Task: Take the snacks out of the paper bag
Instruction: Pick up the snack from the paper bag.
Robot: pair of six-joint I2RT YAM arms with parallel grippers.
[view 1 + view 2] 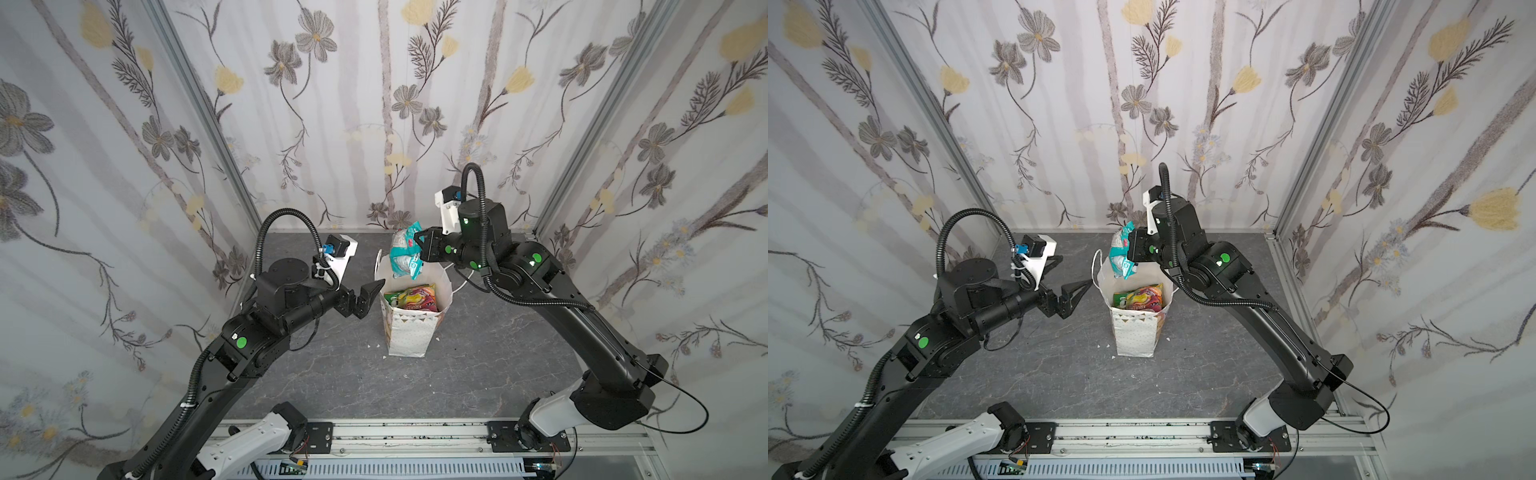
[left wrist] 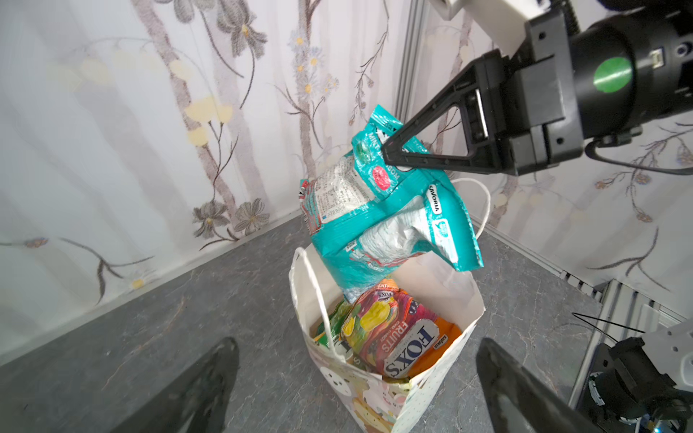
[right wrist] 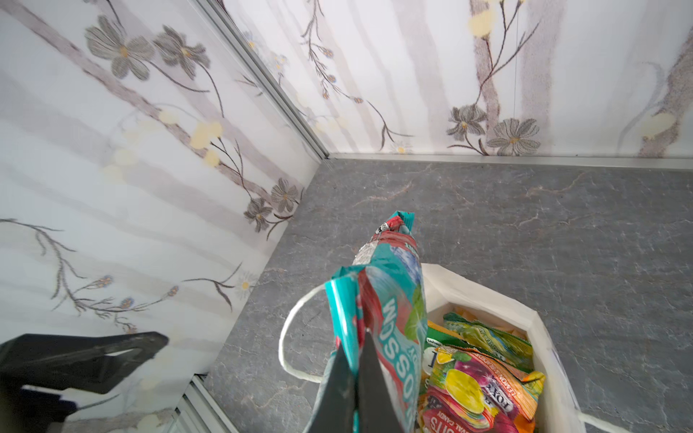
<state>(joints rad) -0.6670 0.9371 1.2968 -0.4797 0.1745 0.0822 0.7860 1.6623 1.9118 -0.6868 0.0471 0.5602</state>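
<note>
Left tool (image 1: 372, 299): jaws spread wide, holding nothing, just beside the bag's left wall but apart from it.
Paper bag (image 1: 409, 332): upright on the grey surface (image 1: 478, 365), mouth gaping, cord handles flopped outward.
Packets inside: a red-orange sweets packet (image 2: 397, 337) lies on top with green ones beneath; none of these is out yet.
Teal packet (image 1: 405, 253): hangs over the far side of the mouth; its lower corner seems not yet clear of the rim.
Right tool (image 2: 390, 155): clamped on the teal packet's top corner.
Step in hand: lifting the teal packet out.
Doing it well: rise straight until the bottom clears rim and handle, then carry it sideways to bare surface. A corner grip lets it swing, so go gently. The light bag may tip, so the left tool could steady its wall.
</note>
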